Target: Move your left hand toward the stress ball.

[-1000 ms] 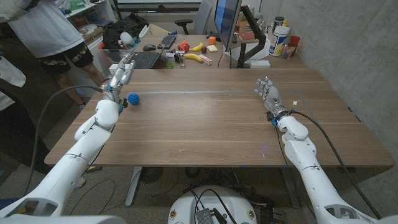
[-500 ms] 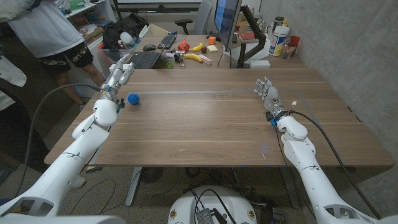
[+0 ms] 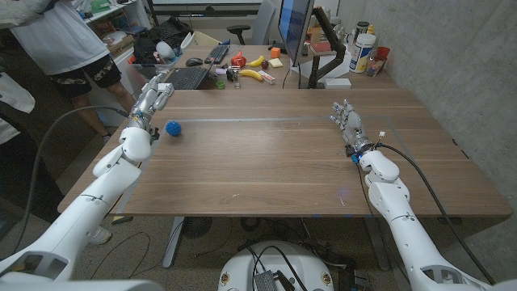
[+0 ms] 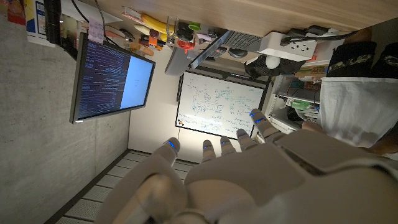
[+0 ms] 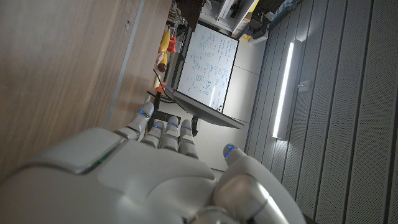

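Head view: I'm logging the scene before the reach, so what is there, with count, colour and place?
stress ball: one, blue, far left part of the table, just beside the left robot hand
table: one, brown wood, across the middle
bananas: two, yellow, cluttered desk behind the table
keyboard: one, black, same desk
monitor: one, dark, behind the table
person: one, white shirt, top left
left robot hand: one, grey, fingers apart, holding nothing
right robot hand: one, grey, open, right side

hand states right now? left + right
Left hand: open, fingers extended, holding nothing; stress ball lies apart on the table.
Right hand: open, holding nothing.
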